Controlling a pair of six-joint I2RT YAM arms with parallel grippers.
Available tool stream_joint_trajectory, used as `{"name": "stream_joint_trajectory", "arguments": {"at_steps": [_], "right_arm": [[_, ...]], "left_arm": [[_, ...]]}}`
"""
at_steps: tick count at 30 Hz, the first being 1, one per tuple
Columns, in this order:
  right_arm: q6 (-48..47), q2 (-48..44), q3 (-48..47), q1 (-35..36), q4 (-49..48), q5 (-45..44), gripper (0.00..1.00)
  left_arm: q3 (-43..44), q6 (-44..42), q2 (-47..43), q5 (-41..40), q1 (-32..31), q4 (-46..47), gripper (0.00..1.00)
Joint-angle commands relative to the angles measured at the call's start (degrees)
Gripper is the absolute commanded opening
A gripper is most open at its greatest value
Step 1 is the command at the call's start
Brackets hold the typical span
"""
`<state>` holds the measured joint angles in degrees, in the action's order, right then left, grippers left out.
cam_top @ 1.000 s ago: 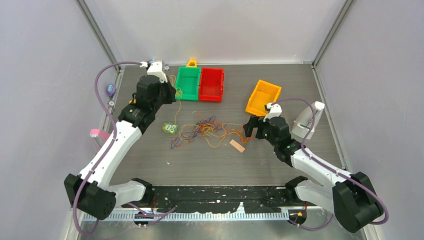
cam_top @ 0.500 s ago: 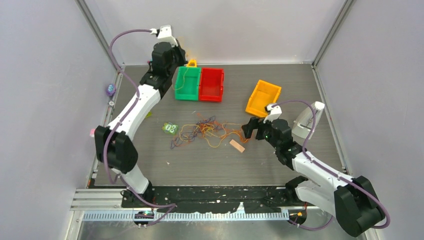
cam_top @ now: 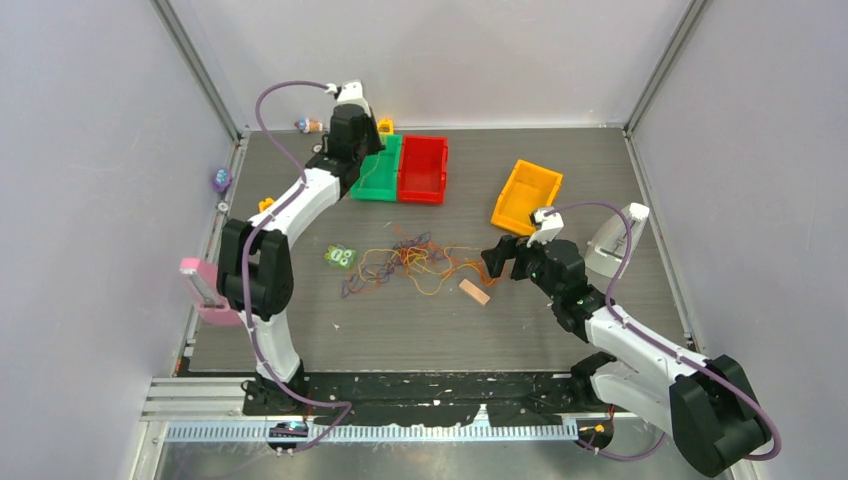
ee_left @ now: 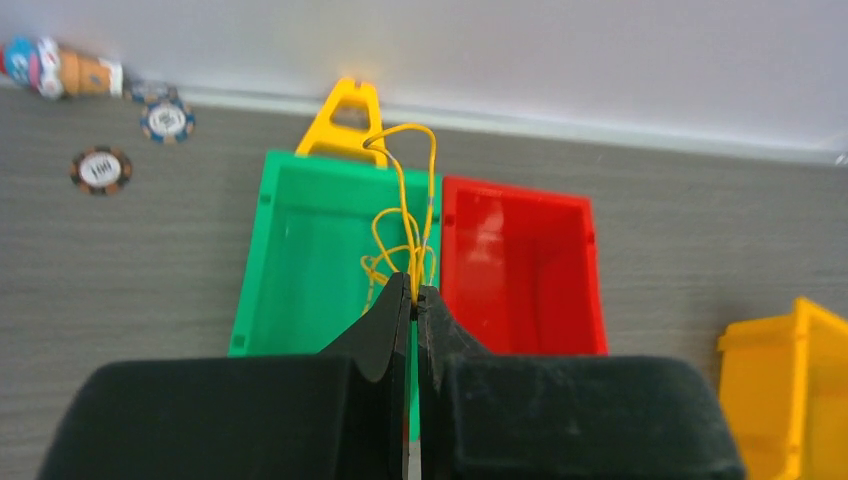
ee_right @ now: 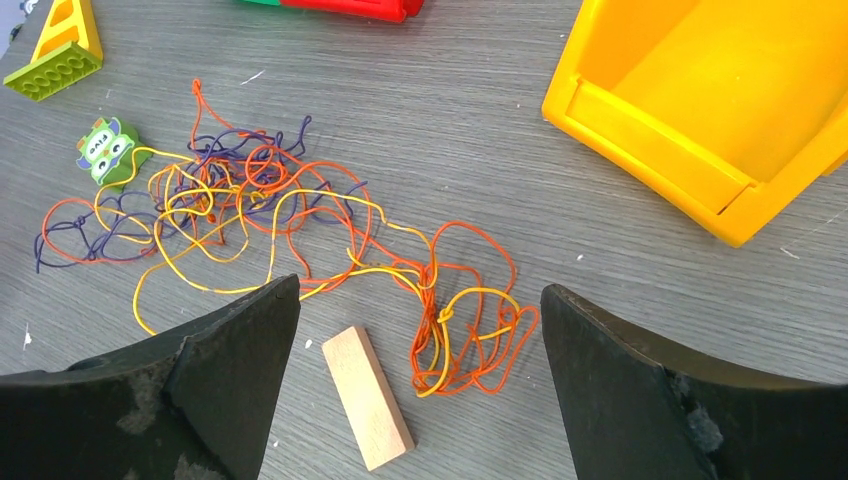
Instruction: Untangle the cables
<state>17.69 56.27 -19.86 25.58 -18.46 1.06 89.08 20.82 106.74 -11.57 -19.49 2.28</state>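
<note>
Cables [ee_right: 290, 230], hair-thin loops of orange, yellow and purple, lie knotted at the middle of the dark grey wood-grain table [cam_top: 400, 330] between pale lilac walls [cam_top: 90, 150], the right gripper [ee_right: 418, 290] beside them with jaws spread wide, while the left gripper [ee_left: 413, 295] pinches one yellow cable [ee_left: 402, 215] over the green bin [ee_left: 290, 260].

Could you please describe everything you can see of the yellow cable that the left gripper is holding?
The yellow cable is a single hair-thin, flexible strand that looks like plastic-coated wire. It curls into several loose loops. The shut left gripper pinches it at its fingertips, and the loops spread out from there over the green bin, near its edge beside the red one. Whether it touches the bin cannot be told. It is apart from the tangle left on the table.
</note>
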Motion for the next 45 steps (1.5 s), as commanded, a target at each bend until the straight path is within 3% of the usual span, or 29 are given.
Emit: {"name": "stream_joint_trajectory", "arguments": {"at_steps": [1, 7, 8, 9, 11, 14, 16, 17, 22, 28, 30, 32, 35, 39, 45], "right_arm": [[-0.04, -1.09, 0.28, -0.19, -3.66, 0.06, 0.95], [0.04, -0.37, -0.22, -0.18, -3.61, 0.37, 0.95], [-0.01, -0.5, -0.1, -0.18, -3.61, 0.22, 0.95], [-0.06, -0.76, -0.01, -0.23, -3.65, 0.15, 0.95], [-0.17, -1.21, 0.26, -0.19, -3.62, -0.11, 0.95], [-0.31, -1.37, 0.36, -0.18, -3.67, -0.46, 0.95], [-0.32, -0.93, 0.19, -0.19, -3.69, -0.41, 0.95], [-0.36, -0.4, 0.09, -0.19, -3.84, -0.22, 0.95], [-0.39, 2.07, -1.17, -0.18, -4.03, 0.09, 0.95], [-0.44, 7.27, -3.47, -0.18, -4.22, 2.79, 0.96], [-0.36, 8.65, -4.21, -0.18, -3.83, 3.47, 0.99], [-0.26, 9.95, -4.83, -0.14, -3.63, 4.45, 0.93], [-0.3, 11.42, -5.68, 0.5, -2.99, 5.21, 0.85], [-0.29, 14.05, -8.25, 1.01, 1.59, -0.03, 0.67], [0.71, 15.18, -9.3, 0.98, 5.97, -5.73, 0.62]], "left_arm": [[-2.21, 2.19, 1.91, 1.85, 0.28, 0.64, 0.0], [3.73, 3.71, 7.58, 4.71, 0.4, -12.18, 0.01], [6.27, 3.34, 8.64, 4.59, 0.6, -15.39, 0.04], [9.36, 3.13, 9.94, 4.67, 0.85, -18.67, 0.16], [15.96, 3.26, 12.26, 4.4, 1.59, -26.66, 0.54], [21.32, 1.66, 12.39, 4.58, 1.99, -33.6, 0.72], [19.63, -0.15, 9.22, 4.21, 2.0, -33.69, 0.97], [18.43, -1.27, 7.3, 3.75, 2.04, -33.45, 0.99], [8.74, 1.74, -1.92, 5.95, 4.58, -32.44, 1.0], [-17.03, 7.31, -17.72, 14.74, 5.96, -20.42, 0.99], [-24.46, 6.84, -22.75, 13.81, 5.95, -17.11, 0.99], [-30.46, 6.69, -26.2, 13.1, 6.08, -14.54, 0.99], [-37.2, 6.55, -30.18, 18.81, 6.06, -10.39, 0.96], [-47.04, 5.61, -34.61, 28.85, 3.7, 1.59, 0.8], [-51.91, -2.83, -35.23, 29.48, -6.79, 8.88, 0.76]]}}
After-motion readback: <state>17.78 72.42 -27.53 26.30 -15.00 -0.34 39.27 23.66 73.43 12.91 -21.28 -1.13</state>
